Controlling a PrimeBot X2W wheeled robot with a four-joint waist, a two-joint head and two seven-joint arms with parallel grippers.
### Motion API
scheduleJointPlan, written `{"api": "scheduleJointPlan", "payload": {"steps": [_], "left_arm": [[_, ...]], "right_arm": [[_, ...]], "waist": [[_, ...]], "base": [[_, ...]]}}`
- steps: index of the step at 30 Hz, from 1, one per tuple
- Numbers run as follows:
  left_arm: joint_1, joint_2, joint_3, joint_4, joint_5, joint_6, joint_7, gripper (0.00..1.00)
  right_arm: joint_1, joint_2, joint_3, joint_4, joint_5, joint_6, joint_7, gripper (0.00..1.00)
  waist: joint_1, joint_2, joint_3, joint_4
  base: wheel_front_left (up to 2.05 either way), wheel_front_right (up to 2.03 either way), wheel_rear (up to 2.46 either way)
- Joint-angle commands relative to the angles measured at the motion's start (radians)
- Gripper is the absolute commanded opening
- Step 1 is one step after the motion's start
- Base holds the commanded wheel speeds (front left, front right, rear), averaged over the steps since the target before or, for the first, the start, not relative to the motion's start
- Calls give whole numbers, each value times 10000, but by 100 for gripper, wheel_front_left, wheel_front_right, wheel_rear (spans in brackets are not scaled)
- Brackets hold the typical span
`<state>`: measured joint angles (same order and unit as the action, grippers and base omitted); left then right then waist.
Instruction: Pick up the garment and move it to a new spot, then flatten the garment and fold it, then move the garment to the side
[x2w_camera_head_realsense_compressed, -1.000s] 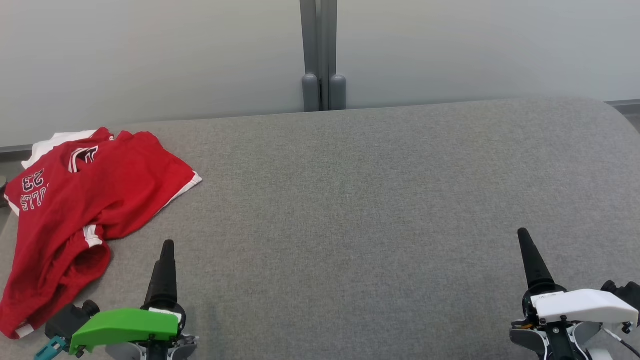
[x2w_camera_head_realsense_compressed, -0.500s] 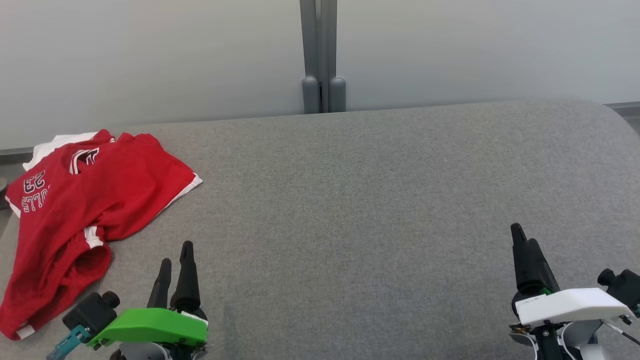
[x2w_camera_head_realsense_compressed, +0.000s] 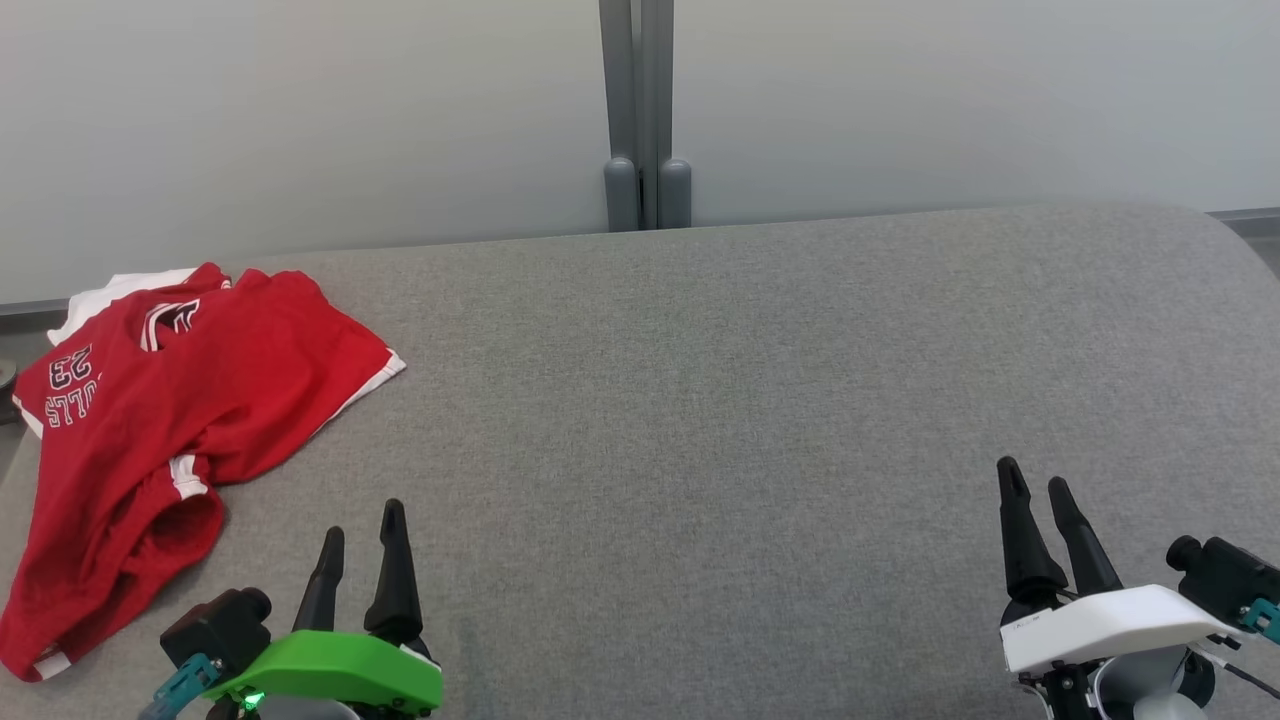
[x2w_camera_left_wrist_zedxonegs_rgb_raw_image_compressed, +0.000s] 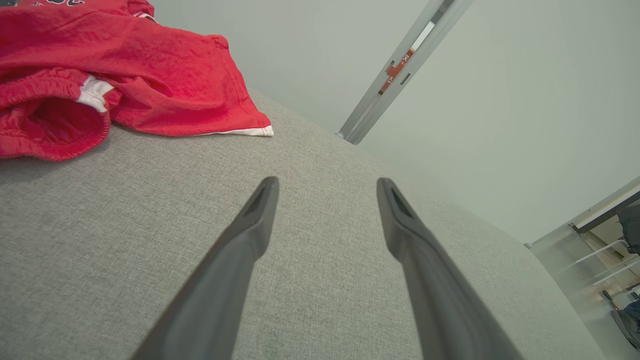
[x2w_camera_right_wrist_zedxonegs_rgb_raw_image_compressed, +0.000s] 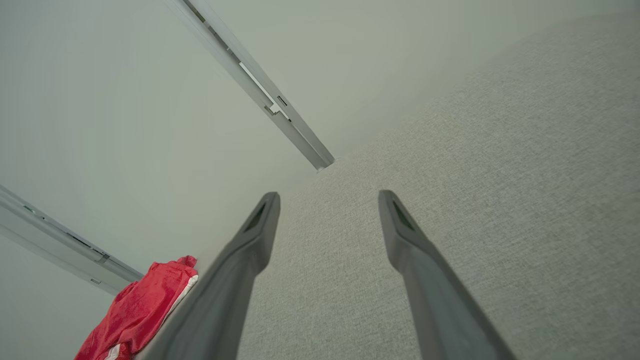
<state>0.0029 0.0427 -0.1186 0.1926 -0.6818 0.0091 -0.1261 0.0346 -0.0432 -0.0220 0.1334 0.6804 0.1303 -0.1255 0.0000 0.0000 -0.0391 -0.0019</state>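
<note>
A: Where is the garment (x2w_camera_head_realsense_compressed: 170, 400)?
B: Crumpled, red, at left of frame, near the grey table's (x2w_camera_head_realsense_compressed: 700, 400) edge. The left gripper (x2w_camera_head_realsense_compressed: 363, 521) and right gripper (x2w_camera_head_realsense_compressed: 1032, 476), in the lower corners, are both spread and empty.
A: Risk?
B: Pinching one layer may drag it off that edge.

red garment (x2w_camera_left_wrist_zedxonegs_rgb_raw_image_compressed: 125, 75), spread claw (x2w_camera_left_wrist_zedxonegs_rgb_raw_image_compressed: 327, 185), grey surface (x2w_camera_left_wrist_zedxonegs_rgb_raw_image_compressed: 100, 240)

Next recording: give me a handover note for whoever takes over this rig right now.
Left gripper: open, empty, over the grey surface, near the red garment.
Right gripper: open, empty, at the surface's right side, well away from the garment.
Garment: crumpled at the surface's left edge, neither gripper touching it.
Done: nothing yet. Left: pick up, relocate, flatten, fold, move aside.
</note>
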Motion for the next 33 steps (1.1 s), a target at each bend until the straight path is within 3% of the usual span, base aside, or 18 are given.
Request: {"api": "scheduleJointPlan", "payload": {"steps": [1,33], "left_arm": [[20,71,-28,-60,289,51,-120,100],[172,93,-496,429,3047,427,-880,100]], "right_arm": [[-1,-54,25,-103,-341,4,-131,100],[158,-78,332,-64,-3820,5,-889,100]], "waist": [[0,0,-7,3],[0,0,-148,21]], "base": [[0,0,0],[0,0,0]]}}
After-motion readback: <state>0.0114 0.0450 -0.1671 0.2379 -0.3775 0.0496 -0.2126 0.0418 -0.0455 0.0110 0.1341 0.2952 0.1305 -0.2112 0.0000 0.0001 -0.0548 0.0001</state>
